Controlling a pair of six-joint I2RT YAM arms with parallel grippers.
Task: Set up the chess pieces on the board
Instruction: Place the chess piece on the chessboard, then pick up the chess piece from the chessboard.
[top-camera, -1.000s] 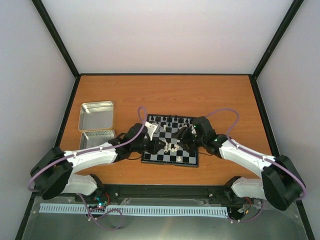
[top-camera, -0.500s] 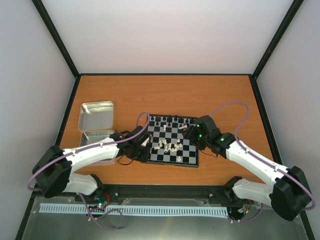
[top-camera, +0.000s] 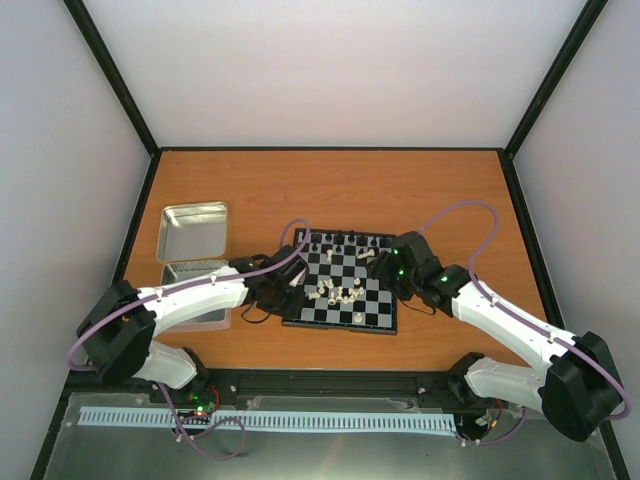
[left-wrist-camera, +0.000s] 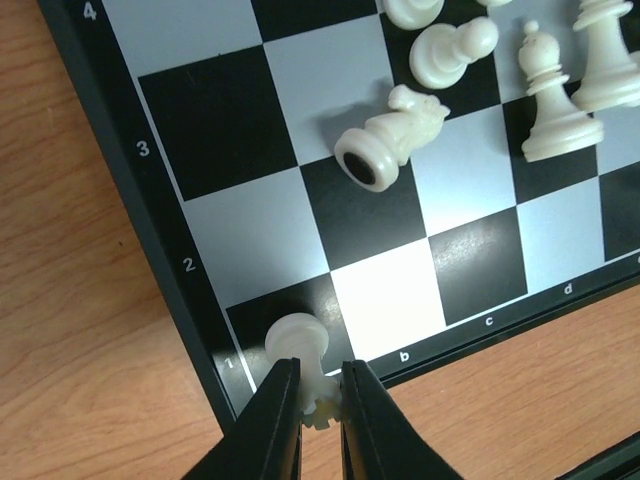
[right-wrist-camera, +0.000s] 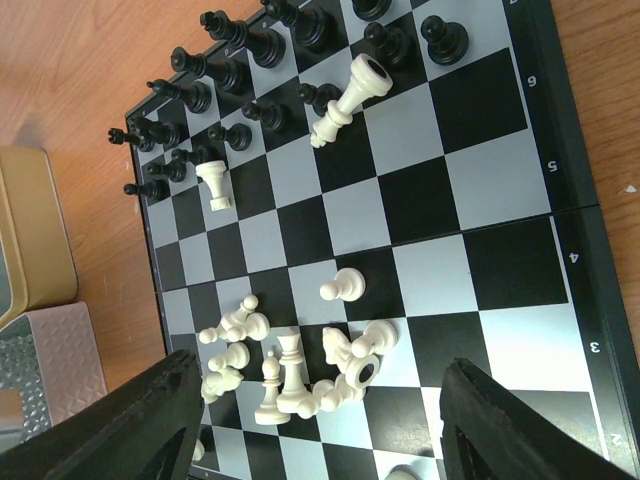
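Our left jaws pinch a white rook at a corner square of the board, lower left of the left wrist frame. Our right jaws gape wide, holding nothing, above the board at the middle of the counter, where white pieces huddle.

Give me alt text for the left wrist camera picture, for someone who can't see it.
The left fingers pinch a cream rook at the board's corner square. Further in, a cream knight lies on its side near other cream pieces.
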